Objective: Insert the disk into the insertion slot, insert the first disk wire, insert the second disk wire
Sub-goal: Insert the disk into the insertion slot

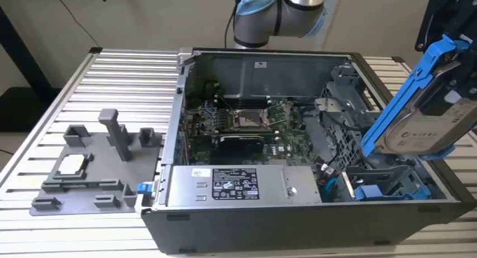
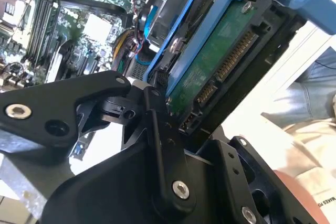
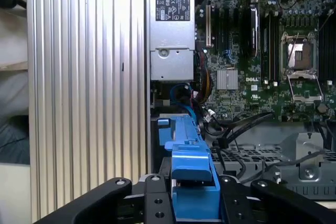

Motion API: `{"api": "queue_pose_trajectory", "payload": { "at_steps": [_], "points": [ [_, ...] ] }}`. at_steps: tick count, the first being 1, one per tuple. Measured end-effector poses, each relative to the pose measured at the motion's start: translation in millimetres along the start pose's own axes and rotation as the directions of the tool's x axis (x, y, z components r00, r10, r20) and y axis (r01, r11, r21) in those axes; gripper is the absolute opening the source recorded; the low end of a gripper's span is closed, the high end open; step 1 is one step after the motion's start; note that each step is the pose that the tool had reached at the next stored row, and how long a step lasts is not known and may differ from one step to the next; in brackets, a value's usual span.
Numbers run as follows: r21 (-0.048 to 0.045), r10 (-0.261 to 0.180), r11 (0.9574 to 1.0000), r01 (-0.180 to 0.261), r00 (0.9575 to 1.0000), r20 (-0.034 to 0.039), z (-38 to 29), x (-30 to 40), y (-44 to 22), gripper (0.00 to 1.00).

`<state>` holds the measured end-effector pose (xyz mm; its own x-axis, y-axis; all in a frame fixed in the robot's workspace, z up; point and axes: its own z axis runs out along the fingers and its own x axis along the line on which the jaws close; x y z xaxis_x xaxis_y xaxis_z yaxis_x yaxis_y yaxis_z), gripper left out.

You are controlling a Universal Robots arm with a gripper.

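Observation:
The disk (image 1: 430, 127), a silver-grey drive in a bright blue carrier frame, hangs tilted on edge above the right side of the open computer case. My gripper (image 1: 449, 46) is shut on its upper end. In the second wrist view the disk's green circuit-board underside (image 2: 220, 61) and its connector row face the camera, with my gripper (image 2: 176, 116) clamped at the near end. In the first wrist view the blue carrier (image 3: 190, 174) sits between the black fingers (image 3: 152, 190). The insertion slot (image 1: 381, 177), a grey sheet-metal bay, lies below the disk's lower end.
A second blue-framed drive (image 1: 384, 192) sits low in the cage. The silver labelled power-supply box (image 1: 223, 185) lines the case's front wall, with the motherboard (image 1: 238, 124) behind it. Loose blue and black cables (image 1: 329, 182) lie beside the cage. A grey fixture plate (image 1: 89, 168) stands at the exterior view's left.

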<state>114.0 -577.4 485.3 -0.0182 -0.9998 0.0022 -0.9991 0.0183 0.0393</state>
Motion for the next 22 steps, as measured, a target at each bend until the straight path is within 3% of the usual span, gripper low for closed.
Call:
{"api": "queue_pose_trajectory", "payload": {
  "at_steps": [8, 14, 22],
  "points": [
    [-0.0001, -0.002, 1.0000, 0.002, 1.0000, 0.0097, 10.0, 0.0, -1.0, 0.33],
    [-0.0002, -0.002, 1.0000, 0.002, 0.9999, 0.0103, 14.6, 0.0, -1.4, 0.33],
    [-0.0002, -0.002, 1.0000, 0.002, 0.9999, 0.0102, 15.2, 0.0, -1.4, 0.33]
  ]
}}
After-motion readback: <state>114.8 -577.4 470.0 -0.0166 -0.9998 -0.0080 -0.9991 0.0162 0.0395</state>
